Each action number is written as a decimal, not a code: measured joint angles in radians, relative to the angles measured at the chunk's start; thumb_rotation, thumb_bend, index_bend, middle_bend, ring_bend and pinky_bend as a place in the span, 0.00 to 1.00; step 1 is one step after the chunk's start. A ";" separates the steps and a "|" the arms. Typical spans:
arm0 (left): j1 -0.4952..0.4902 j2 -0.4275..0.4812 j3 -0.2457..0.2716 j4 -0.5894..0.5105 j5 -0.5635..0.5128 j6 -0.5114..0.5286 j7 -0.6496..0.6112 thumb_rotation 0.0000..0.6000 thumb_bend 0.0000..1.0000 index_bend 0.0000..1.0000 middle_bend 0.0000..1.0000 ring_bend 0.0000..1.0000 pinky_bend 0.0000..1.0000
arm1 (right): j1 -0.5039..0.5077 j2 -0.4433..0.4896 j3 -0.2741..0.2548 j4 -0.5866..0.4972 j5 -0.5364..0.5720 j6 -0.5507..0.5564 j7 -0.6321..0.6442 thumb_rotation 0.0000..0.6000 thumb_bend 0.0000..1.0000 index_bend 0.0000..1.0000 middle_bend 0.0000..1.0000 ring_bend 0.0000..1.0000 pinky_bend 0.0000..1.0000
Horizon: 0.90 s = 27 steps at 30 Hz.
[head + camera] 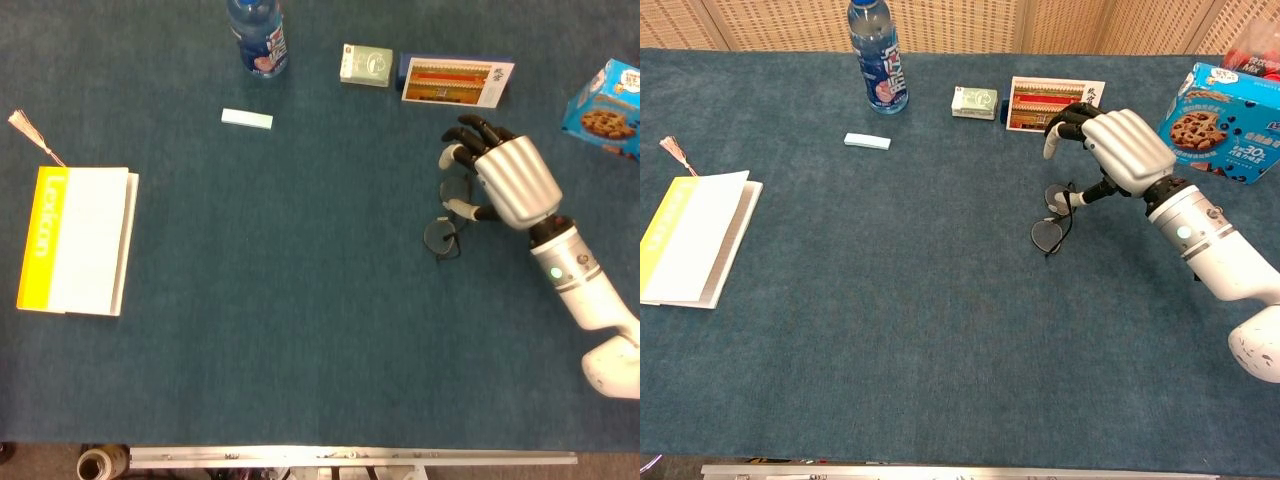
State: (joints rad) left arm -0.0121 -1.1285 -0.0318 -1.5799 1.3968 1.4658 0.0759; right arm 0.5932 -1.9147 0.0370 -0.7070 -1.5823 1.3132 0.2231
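Silver right hand (510, 182) half-hides eyeglasses (441, 237).

Legible on the yellow cover strip of the book (76, 240) at the desk's left: "Lexicon", running lengthwise. On the blue cookie box (1228, 106) at far right: "30" with a percent sign. Print on the bottle (874, 60) label, small green box (366, 65) and picture card (456, 80): too small to read.

Right hand (512, 180) over glasses (442, 236), fingers (462, 154) curled, yellow book (75, 240) far left
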 measured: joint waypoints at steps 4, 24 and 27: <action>0.000 0.000 0.001 0.000 -0.001 -0.001 0.000 1.00 0.04 0.53 0.50 0.39 0.59 | 0.002 -0.005 0.008 0.009 0.000 0.001 0.008 1.00 0.00 0.46 0.34 0.18 0.44; -0.005 0.000 -0.001 -0.010 0.004 -0.002 0.015 1.00 0.04 0.53 0.50 0.38 0.59 | -0.007 0.049 0.009 -0.103 -0.029 0.060 -0.021 1.00 0.00 0.46 0.34 0.18 0.44; -0.005 0.000 -0.001 -0.010 0.003 -0.002 0.014 1.00 0.04 0.53 0.50 0.38 0.59 | -0.012 0.050 0.003 -0.107 -0.031 0.051 -0.025 1.00 0.00 0.46 0.34 0.18 0.44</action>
State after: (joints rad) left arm -0.0170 -1.1286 -0.0323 -1.5898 1.4001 1.4642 0.0903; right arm 0.5811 -1.8647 0.0396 -0.8141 -1.6135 1.3644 0.1985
